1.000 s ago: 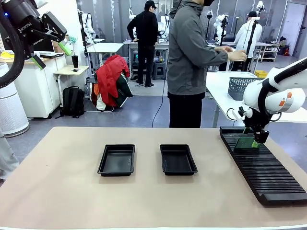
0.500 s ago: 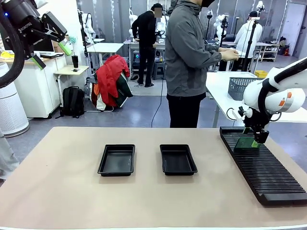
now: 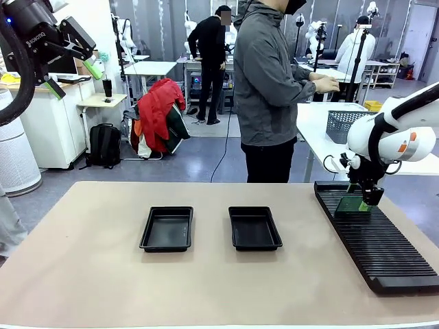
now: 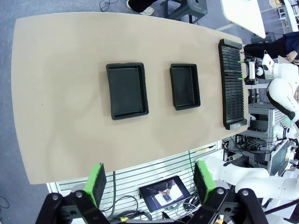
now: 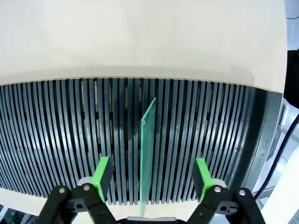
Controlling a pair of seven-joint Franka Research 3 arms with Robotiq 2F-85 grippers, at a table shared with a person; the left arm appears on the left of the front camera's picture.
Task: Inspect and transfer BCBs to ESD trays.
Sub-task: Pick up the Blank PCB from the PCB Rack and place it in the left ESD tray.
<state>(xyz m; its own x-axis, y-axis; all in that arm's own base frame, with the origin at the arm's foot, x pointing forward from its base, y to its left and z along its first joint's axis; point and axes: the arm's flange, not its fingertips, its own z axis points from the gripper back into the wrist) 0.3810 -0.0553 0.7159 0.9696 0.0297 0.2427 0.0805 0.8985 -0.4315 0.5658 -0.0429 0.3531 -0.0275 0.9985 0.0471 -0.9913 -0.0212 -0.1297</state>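
A BCB (image 5: 147, 154) stands on edge in the slotted rack (image 5: 56, 140), centred between the open right fingers (image 5: 102, 176), touching neither; the open left fingers (image 4: 97, 184) hang far from the rack.

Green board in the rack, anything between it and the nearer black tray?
Nothing visible: the board stands in the rack between the right end effector's open fingers; only bare table lies before the nearer tray.

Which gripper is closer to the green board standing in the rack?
Right. The right gripper straddles the board, open, with a gap on each side. The left gripper hangs high up at the far left, well away from it.
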